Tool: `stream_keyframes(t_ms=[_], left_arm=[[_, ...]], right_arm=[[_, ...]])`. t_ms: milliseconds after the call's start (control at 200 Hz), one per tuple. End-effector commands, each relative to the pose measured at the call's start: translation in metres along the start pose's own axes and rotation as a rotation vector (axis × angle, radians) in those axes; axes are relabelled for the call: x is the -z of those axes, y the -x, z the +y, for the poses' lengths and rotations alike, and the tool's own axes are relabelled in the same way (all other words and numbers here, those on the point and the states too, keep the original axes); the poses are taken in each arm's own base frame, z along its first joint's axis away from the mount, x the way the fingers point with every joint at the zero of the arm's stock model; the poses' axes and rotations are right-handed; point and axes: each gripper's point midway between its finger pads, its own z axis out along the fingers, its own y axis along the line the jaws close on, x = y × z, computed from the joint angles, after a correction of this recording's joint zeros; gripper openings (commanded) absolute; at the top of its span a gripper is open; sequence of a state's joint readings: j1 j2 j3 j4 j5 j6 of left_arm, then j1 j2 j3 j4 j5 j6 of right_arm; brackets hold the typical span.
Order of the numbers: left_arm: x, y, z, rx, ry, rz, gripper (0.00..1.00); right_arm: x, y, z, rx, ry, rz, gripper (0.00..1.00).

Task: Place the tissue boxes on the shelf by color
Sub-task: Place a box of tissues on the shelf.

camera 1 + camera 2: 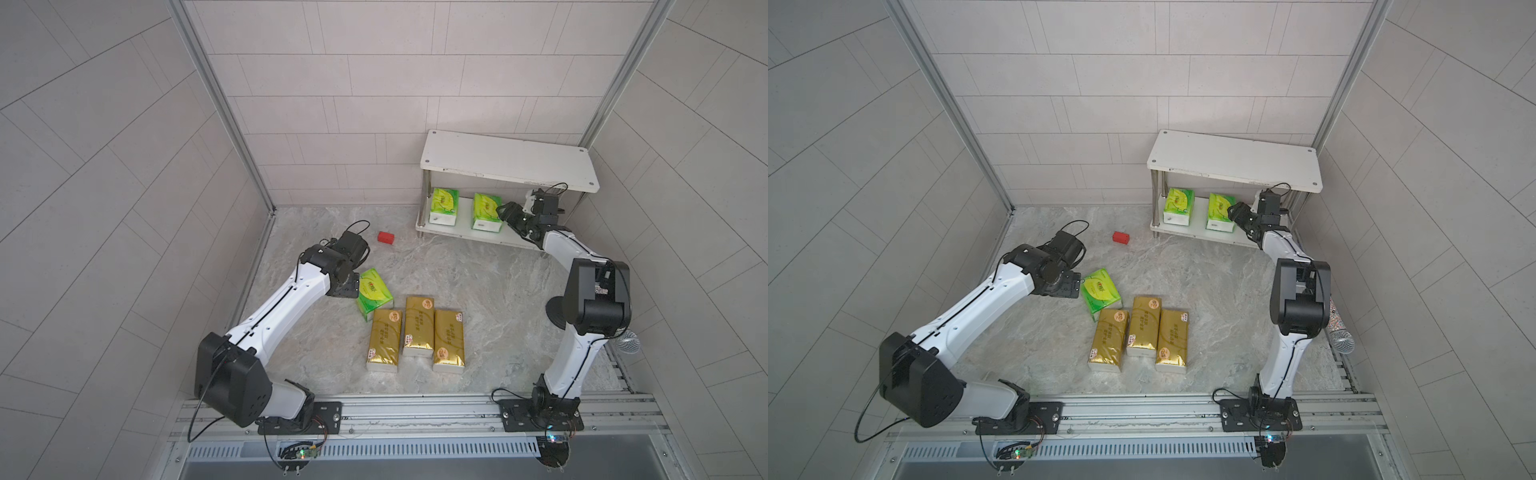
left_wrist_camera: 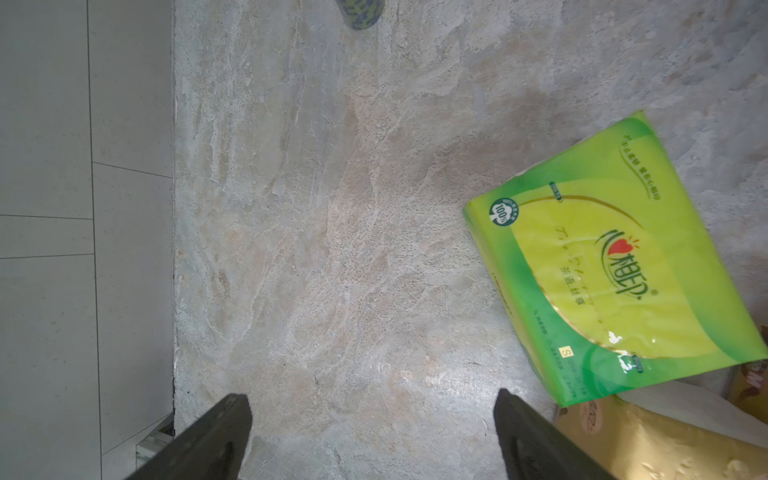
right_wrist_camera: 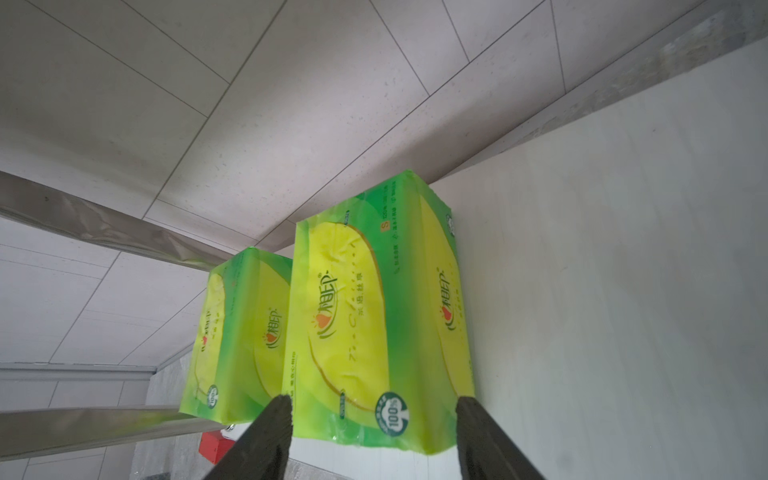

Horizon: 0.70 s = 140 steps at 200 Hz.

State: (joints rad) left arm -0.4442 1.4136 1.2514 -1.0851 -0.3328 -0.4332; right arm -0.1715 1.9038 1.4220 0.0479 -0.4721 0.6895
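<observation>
On the shelf (image 1: pixel 498 160) (lower tier), right end effector (image 3: pixel 372 404) straddles a green pack (image 3: pixel 365 316).

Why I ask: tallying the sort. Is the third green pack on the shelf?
Off. The third green pack lies on the tabletop beside the gold packs.

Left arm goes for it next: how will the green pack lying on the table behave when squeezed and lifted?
The green pack is film-wrapped and soft-edged, so it probably dents under the open left gripper. Its glossy wrap may slip. Lying flat beside a gold pack, it should slide rather than roll.
</observation>
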Motion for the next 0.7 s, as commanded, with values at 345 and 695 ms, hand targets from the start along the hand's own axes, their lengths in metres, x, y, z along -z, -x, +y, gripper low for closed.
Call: stream_keyframes(t_ms=[345, 695], left_arm=[[-0.014, -0.012, -0.017, 0.069, -0.062, 0.061, 1.00], [-0.033, -0.017, -0.043, 0.132, -0.136, 0.120, 1.00]], right_arm=[[0.080, -0.073, 0.013, 0.124, -0.076, 0.139, 0.75], [0.127, -0.138, 0.023, 0.204, -0.077, 0.233, 0.77]])
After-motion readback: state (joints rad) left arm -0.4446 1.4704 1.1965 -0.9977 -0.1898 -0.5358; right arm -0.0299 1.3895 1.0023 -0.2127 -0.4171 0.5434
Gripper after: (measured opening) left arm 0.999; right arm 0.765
